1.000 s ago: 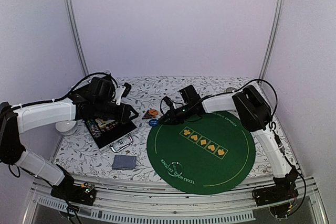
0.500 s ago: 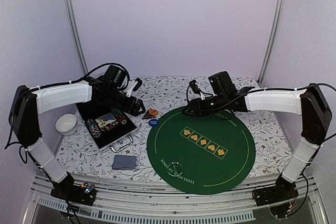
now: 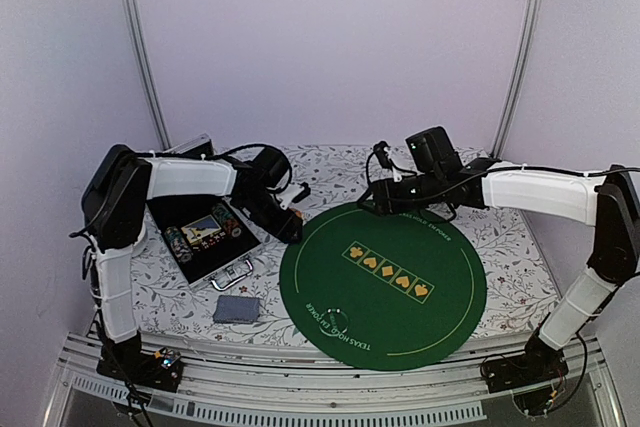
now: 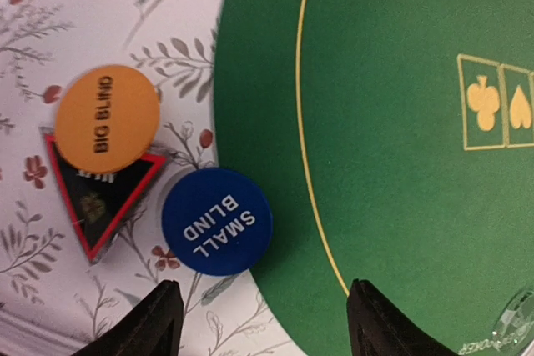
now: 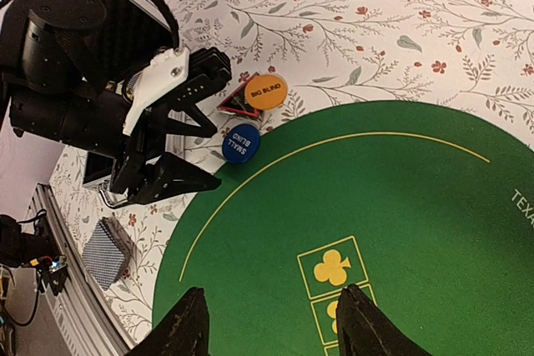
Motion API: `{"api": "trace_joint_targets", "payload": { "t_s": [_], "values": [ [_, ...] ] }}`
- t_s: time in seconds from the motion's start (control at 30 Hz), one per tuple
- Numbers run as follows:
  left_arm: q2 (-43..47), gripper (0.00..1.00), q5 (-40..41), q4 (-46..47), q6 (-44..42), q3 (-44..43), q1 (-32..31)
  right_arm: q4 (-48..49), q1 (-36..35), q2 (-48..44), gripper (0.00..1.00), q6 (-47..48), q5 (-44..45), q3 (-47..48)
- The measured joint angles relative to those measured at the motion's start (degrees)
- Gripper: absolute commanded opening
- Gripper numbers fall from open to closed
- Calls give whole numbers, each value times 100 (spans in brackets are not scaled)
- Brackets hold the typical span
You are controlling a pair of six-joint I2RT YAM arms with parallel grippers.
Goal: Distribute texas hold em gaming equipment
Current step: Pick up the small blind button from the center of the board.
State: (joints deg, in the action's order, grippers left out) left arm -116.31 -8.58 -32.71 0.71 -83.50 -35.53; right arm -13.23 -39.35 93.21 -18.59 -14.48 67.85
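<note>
though hidden from above, the blue disc (image 4: 217, 221) lies before the wide, empty left pincer (image 4: 263, 327), the right pincer (image 5: 273, 323) gaping too.

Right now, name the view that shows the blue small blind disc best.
Left wrist: the small blind disc is close, lettering readable. Right wrist shows it small; top external hides it behind the left arm.

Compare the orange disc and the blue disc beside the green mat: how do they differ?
The orange disc reads BIG BLIND; the blue disc reads SMALL BLIND. The orange disc overlaps the black triangle; the blue disc lies at the edge of the green mat. Both are round, lettered side up, similar in size.
</note>
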Motion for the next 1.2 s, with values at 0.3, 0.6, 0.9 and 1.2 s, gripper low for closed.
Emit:
{"api": "trace_joint_targets", "payload": {
  "t_s": [0.3,0.6,0.9,1.2],
  "values": [
    [-326,75,-76,-114,-164,-111,264,-313,0,251,55,-127,101,216],
    [-824,70,-299,-197,-442,-754,372,-498,-42,251,55,-251,260,337],
    [-789,67,-400,-195,-498,-608,457,-610,-232,251,56,-372,481,334],
    [-588,68,-452,-76,-402,-278,262,-901,-302,297,59,-57,629,542]
  ]
}}
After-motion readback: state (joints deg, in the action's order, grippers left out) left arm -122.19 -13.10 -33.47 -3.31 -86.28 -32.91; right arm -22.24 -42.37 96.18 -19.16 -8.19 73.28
